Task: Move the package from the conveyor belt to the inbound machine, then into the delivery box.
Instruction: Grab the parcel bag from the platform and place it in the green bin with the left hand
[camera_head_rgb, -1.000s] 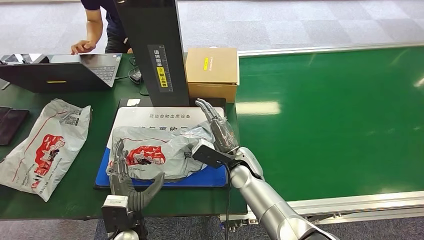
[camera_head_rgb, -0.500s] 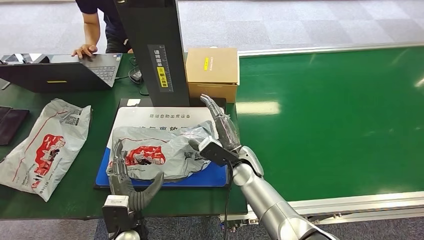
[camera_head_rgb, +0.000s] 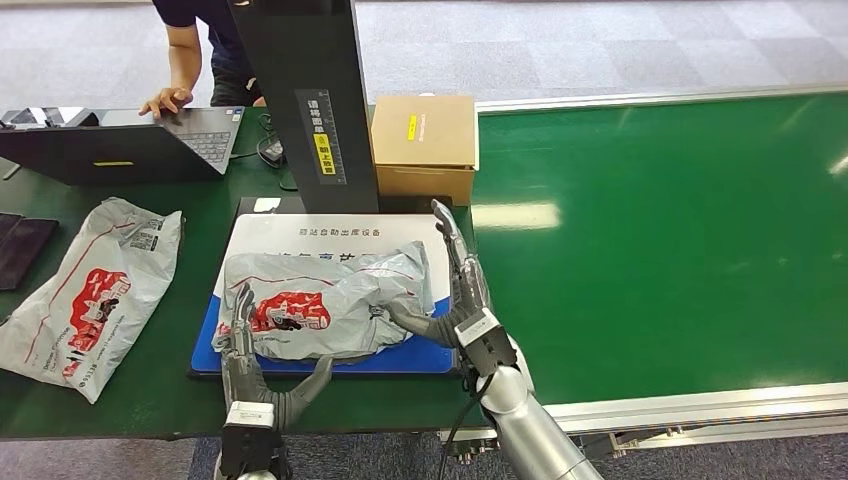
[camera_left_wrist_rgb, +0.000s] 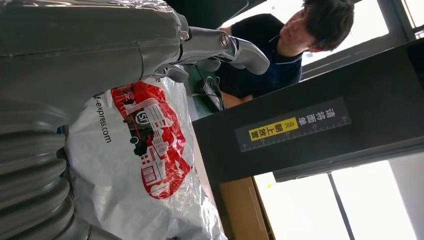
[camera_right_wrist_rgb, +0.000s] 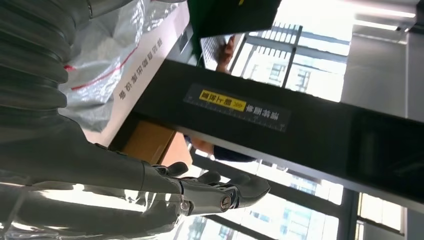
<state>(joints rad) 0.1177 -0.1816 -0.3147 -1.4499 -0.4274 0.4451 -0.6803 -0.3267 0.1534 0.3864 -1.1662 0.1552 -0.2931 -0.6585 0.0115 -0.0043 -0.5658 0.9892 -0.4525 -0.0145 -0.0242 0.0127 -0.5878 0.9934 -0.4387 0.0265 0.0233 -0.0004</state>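
On the scanner pad, a grey bag sits between two spread robot hands.

At the worktop (camera_head_rgb: 150, 395) the package (camera_head_rgb: 320, 305) lies crumpled on the white and blue pad (camera_head_rgb: 330, 235) of the inbound machine (camera_head_rgb: 310, 100). The left robot hand (camera_head_rgb: 243, 345) is at its near left edge and the right robot hand (camera_head_rgb: 458, 295) at its right end, both wide apart and gripping nothing, though the right thumb touches the plastic. My worry is that the slack, slippery bag could fold or slide off the pad if only one side is squeezed, and a loose pinch might catch just the film. The head view shows the second bag (camera_head_rgb: 90, 290), the cardboard box (camera_head_rgb: 425, 140) and the green belt (camera_head_rgb: 660, 230). The left wrist view alone shows the printed logo up close, and both wrist views show the yellow label (camera_left_wrist_rgb: 272, 129) on the machine's post.
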